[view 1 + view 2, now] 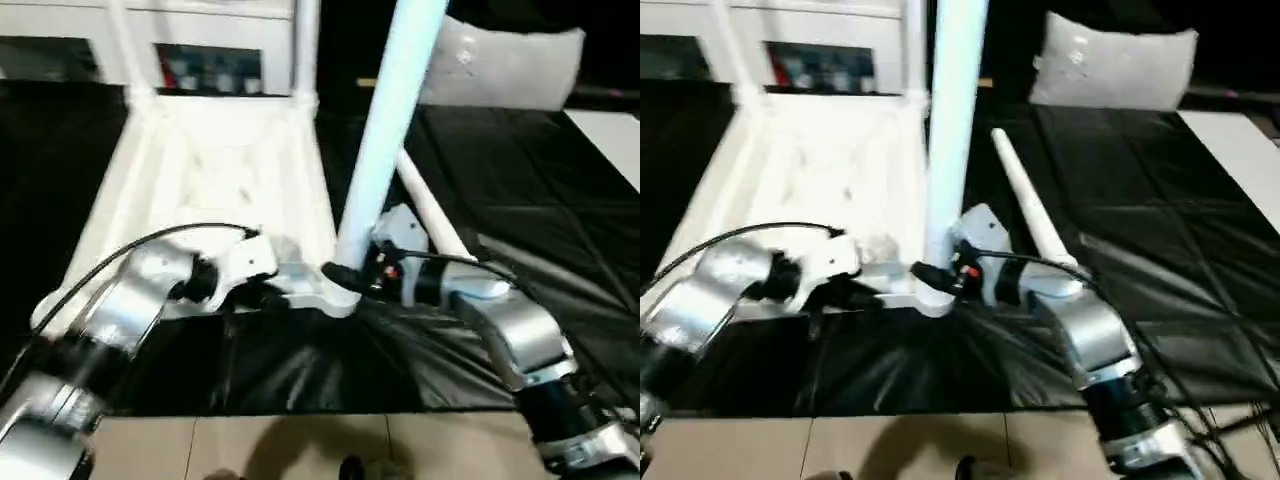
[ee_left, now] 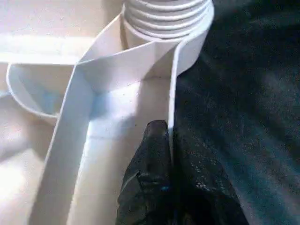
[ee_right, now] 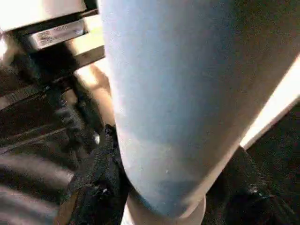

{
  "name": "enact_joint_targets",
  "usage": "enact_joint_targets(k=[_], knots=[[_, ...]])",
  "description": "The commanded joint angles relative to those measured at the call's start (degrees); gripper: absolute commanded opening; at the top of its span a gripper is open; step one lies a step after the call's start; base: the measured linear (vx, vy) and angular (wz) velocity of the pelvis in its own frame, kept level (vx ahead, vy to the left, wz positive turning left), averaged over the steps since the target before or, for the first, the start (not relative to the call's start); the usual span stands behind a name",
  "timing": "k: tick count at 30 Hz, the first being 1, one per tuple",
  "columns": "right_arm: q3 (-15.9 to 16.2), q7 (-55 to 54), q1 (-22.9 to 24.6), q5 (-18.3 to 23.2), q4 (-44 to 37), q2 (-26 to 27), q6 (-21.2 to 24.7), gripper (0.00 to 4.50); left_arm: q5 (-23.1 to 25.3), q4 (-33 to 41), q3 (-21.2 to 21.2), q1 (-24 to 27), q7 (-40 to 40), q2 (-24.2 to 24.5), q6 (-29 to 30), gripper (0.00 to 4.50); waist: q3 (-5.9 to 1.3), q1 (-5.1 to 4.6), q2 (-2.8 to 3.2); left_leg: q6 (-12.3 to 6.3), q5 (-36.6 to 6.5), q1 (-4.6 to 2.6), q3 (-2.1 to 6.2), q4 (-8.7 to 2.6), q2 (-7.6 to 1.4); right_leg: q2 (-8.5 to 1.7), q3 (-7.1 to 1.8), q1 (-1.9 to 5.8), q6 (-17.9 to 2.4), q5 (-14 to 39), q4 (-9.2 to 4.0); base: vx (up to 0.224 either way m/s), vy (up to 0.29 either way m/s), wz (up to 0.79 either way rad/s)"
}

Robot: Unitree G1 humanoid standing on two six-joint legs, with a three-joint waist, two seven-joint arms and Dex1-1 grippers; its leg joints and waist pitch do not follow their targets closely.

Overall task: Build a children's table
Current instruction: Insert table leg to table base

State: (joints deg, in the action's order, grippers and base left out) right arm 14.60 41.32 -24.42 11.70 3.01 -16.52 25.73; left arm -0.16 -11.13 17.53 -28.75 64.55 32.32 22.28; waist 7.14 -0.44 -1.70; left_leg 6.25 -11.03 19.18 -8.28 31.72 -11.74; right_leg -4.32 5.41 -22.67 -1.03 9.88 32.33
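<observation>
One leg (image 1: 385,140) stood near upright in the near corner socket (image 1: 335,292) of the upturned table top (image 1: 215,165), right gripper (image 1: 352,272) clamped around its base; left gripper (image 2: 164,159) pinched the top's rim beside it.

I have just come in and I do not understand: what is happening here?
A two-armed robot is assembling a white plastic children's table. The square tabletop lies upside down on a black sheet. The right gripper grips a long white tubular leg, upright at the near corner socket. The left gripper pinches the tabletop's rim beside it. Another leg lies nearby.
</observation>
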Motion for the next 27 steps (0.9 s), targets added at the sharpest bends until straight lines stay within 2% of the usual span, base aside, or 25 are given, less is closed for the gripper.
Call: enact_joint_targets(k=[1, 3, 5, 6, 7, 8, 9, 10, 11, 12, 13, 14, 16, 18, 19, 20, 21, 22, 25, 26, 27], knots=[[1.3, -6.6, 3.8, -3.5, 8.1, 1.0, 7.2, 1.88, -2.8, 10.4, -4.3, 2.5, -7.1, -2.3, 9.1, 0.0, -1.75, 0.0, 1.03, 0.33, -22.5, 1.23, 0.98, -4.85, -1.24, -4.02, -2.57, 2.0, -5.6, 34.7, -4.82, 0.0, 0.0, 0.0], [-0.9, -10.6, 2.8, -3.6, 9.7, 3.5, 7.9, 1.88, -2.9, 17.7, -4.4, 5.1, -9.3, -4.4, 14.8, 0.0, -1.69, -0.84, 1.2, 0.21, -21.2, 1.6, 0.93, -4.9, -1.23, -3.68, -2.66, 1.92, -7.0, 30.7, -4.52, 0.0, 0.0, 0.0], [-2.1, -12.8, 1.6, -3.9, 11.4, 5.2, 7.8, 1.88, -2.4, 22.3, -3.7, 6.2, -10.4, -6.3, 18.3, 0.0, -2.09, -1.32, 1.15, -0.1, -19.8, 1.31, 0.51, -4.57, -1.27, -3.62, -3.03, 1.74, -8.7, 26.8, -4.22, 0.0, 0.0, 0.0], [-2.7, -13.8, 0.7, -3.8, 12.6, 6.1, 7.8, 1.88, -1.7, 24.3, -2.6, 6.2, -10.7, -7.4, 19.9, 0.0, -2.46, -1.37, 1.14, -0.8, -18.1, 1.07, 0.14, -4.24, -1.01, -3.37, -3.13, 1.71, -9.5, 24.3, -4.25, 0.0, 0.0, 0.0], [-3.3, -14.7, -0.3, -3.5, 13.7, 7.2, 8.2, 1.88, -1.1, 27.0, -1.3, 6.1, -11.5, -8.6, 22.6, 0.0, -2.56, -1.4, 1.34, -0.9, -16.8, 0.99, 0.05, -4.23, -1.12, -3.37, -3.25, 1.7, -10.3, 22.2, -3.96, 0.0, 0.0, 0.0], [-3.3, -14.7, -0.3, -3.5, 13.7, 7.2, 8.2, 1.88, -1.1, 27.0, -1.3, 6.1, -11.5, -8.6, 22.6, 0.0, -2.59, -1.46, 1.32, -1.32, -14.8, 1.21, -0.14, -4.16, -1.11, -3.28, -3.27, 1.85, -11.4, 19.4, -3.84, 0.0, 0.0, 0.0], [-3.2, -15.1, -0.7, -3.4, 14.0, 7.6, 8.3, 1.88, -0.7, 28.4, -0.5, 6.0, -12.5, -9.5, 24.6, 0.0, -2.83, -1.11, 1.29, -1.7, -12.9, 0.86, -0.53, -3.86, -1.16, -3.17, -3.39, 1.82, -12.2, 16.7, -3.67, 0.0, 0.0, 0.0], [-3.1, -15.3, -0.9, -3.4, 14.0, 7.8, 8.5, 1.88, -0.7, 29.4, -0.2, 5.9, -13.4, -9.9, 26.2, 0.0, -3.04, -0.96, 1.04, -2.03, -11.5, 0.92, -0.69, -3.69, -1.18, -3.21, -3.46, 1.97, -12.7, 15.0, -3.44, 0.0, 0.0, 0.0], [-2.8, -15.1, -0.9, -3.3, 13.5, 8.1, 9.0, 1.88, 0.2, 29.1, 0.0, 5.5, -14.8, -10.2, 26.7, 0.0, -3.23, -0.31, 1.14, -2.59, -7.8, 1.08, -0.92, -3.45, -1.13, -3.14, -3.56, 2.17, -13.4, 11.5, -2.98, 0.053, -0.019, 0.07], [-2.4, -14.8, -0.6, -3.0, 12.6, 8.4, 9.8, 1.88, 1.6, 28.3, 0.2, 5.0, -17.0, -10.0, 27.4, 0.0, -3.65, 0.18, 1.33, -3.35, -3.1, 1.06, -1.03, -3.05, -1.09, -2.94, -3.65, 2.34, -14.6, 5.3, -2.1, 0.053, -0.019, 0.07], [-2.2, -14.7, -0.4, -2.8, 12.2, 8.4, 10.1, 1.88, 2.1, 27.7, 0.3, 4.8, -17.5, -9.7, 27.2, 0.0, -3.67, 0.33, 1.31, -3.68, -1.0, 1.3, -1.05, -2.93, -0.99, -2.73, -3.65, 2.53, -15.0, 2.2, -1.65, 0.056, -0.026, 0.03], [-2.0, -14.6, -0.2, -2.9, 12.0, 8.5, 10.1, 1.88, 2.5, 27.3, 0.2, 4.6, -18.2, -9.4, 27.3, 0.0, -3.58, 0.73, 1.4, -4.26, 0.5, 1.23, -1.11, -2.88, -0.96, -2.72, -3.55, 2.6, -15.6, -0.9, -1.45, 0.0, 0.0, 0.0], [-1.8, -14.5, 0.0, -3.2, 11.8, 8.5, 10.0, 1.88, 3.0, 26.6, -0.1, 4.3, -19.1, -9.2, 27.4, 0.0, -3.51, 0.83, 1.4, -4.18, -0.9, 1.26, -1.08, -3.01, -0.95, -2.84, -3.47, 2.82, -15.8, 0.3, -1.52, 0.0, 0.0, 0.0], [-1.9, -14.6, 0.2, -3.2, 11.8, 8.5, 9.6, 1.88, 3.5, 26.4, -0.6, 4.0, -20.0, -9.2, 28.0, 0.0, -3.26, 0.86, 1.54, -2.74, -5.8, 1.08, -1.06, -3.27, -1.06, -2.97, -3.41, 2.71, -14.6, 7.5, -2.27, 0.0, 0.0, 0.0], [-2.0, -14.6, 0.2, -3.2, 11.8, 8.5, 9.4, 1.88, 3.6, 26.4, -0.7, 4.0, -20.1, -9.2, 28.0, 0.0, -3.16, 0.91, 1.61, -2.39, -6.9, 1.03, -1.07, -3.33, -1.07, -3.1, -3.46, 2.64, -14.0, 9.5, -2.52, 0.0, 0.0, 0.0], [-3.1, -15.2, 0.5, -2.9, 11.4, 8.6, 7.4, 1.88, 3.9, 26.5, -0.8, 4.5, -20.4, -8.6, 27.7, 0.0, -3.47, 0.87, 1.49, -1.91, -7.7, 1.02, -0.98, -3.26, -1.1, -3.11, -3.4, 2.75, -13.2, 11.7, -2.58, 0.0, 0.0, 0.0], [-3.3, -15.3, 0.5, -2.8, 11.4, 8.6, 7.1, 1.88, 3.9, 26.5, -0.7, 4.6, -20.3, -8.5, 27.6, 0.0, -3.45, 0.91, 1.49, -1.8, -7.9, 1.02, -1.0, -3.24, -1.06, -3.12, -3.41, 2.65, -12.9, 12.4, -2.69, 0.0, 0.0, 0.0], [-4.3, -15.6, 0.6, -2.4, 11.2, 8.9, 5.1, 1.88, 3.9, 26.4, -0.2, 5.0, -19.9, -7.7, 26.3, 0.0, -3.79, 0.96, 1.73, -1.62, -7.8, 0.93, -0.97, -3.13, -1.09, -3.12, -3.42, 2.64, -12.6, 12.5, -2.67, 0.0, 0.0, 0.0], [-7.9, -15.5, 0.9, 0.2, 10.0, 10.2, 0.7, 1.88, 3.0, 25.3, 0.2, 5.6, -19.1, -6.6, 21.7, 0.0, -4.43, 1.05, 1.72, -2.13, -4.1, 1.08, -0.92, -2.79, -1.05, -3.02, -3.44, 2.85, -13.5, 6.6, -1.87, 0.0, 0.0, 0.0], [-10.4, -15.2, 1.2, 2.4, 8.3, 11.0, -1.7, 1.88, 2.9, 23.9, -0.2, 5.9, -18.9, -6.1, 19.4, 0.0, -5.06, 1.11, 1.73, -2.72, -1.8, 1.08, -0.95, -2.49, -1.01, -2.93, -3.47, 3.17, -14.4, 2.6, -1.26, 0.0, 0.0, 0.0], [-11.8, -15.0, 1.6, 3.4, 7.1, 11.3, -3.4, 1.88, 2.8, 22.7, -0.4, 6.0, -18.4, -5.6, 16.4, 0.0, -5.19, 1.2, 1.68, -3.43, -0.3, 1.11, -1.02, -2.37, -0.98, -2.89, -3.48, 3.17, -15.1, -0.2, -1.03, 0.0, 0.0, 0.0]])
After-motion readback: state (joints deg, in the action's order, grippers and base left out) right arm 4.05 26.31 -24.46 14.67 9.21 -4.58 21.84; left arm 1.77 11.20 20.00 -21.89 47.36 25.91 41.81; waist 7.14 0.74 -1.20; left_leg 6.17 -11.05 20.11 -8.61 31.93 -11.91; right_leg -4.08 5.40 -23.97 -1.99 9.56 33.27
